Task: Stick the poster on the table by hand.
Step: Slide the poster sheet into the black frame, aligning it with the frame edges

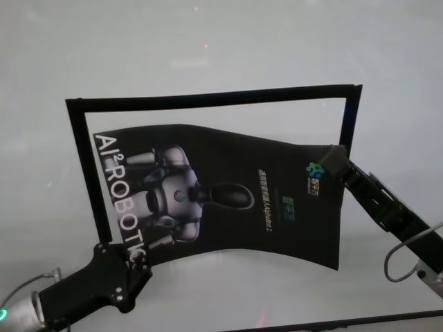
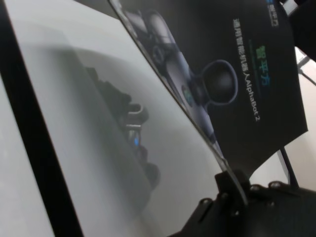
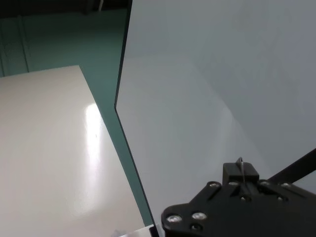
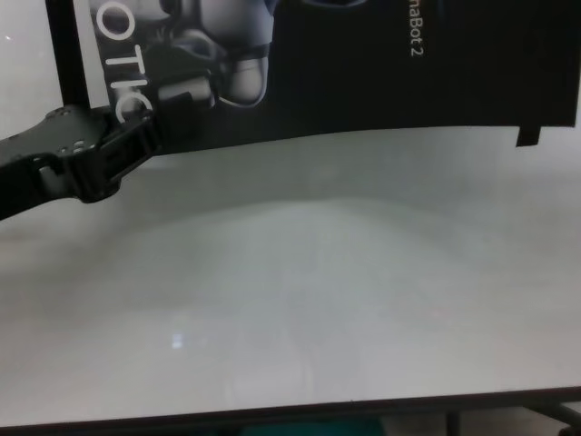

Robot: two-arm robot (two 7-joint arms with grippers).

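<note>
Only the head view takes in the whole poster (image 1: 228, 200) at once: a glossy black sheet held between both arms over the white-grey surface (image 1: 208, 48), its top and bottom edges bowed in a wave. The left end effector (image 1: 130, 257) is clamped on the near left corner, by the white letters, and the right end effector (image 1: 333, 160) is clamped on the far right corner, next to a small coloured logo. Two narrow black strips (image 1: 208, 98) lie on the surface behind the sheet, forming an angle along its far and left sides, with a third short run down the right.

The left wrist view adds what the head view lacks: the poster's edge stands lifted off the surface, with its shadow and a dim reflection below it, and the thin sheet passes between the pinched fingers (image 2: 232, 185). The chest view shows the poster's lower edge above bare surface, and the surface's dark near rim. The right wrist view shows only that end effector's closed tip on a sliver of sheet, and the surface's side edge.

The print shows a white-grey robot, large white lettering and small "AlphaBot 2" text.
</note>
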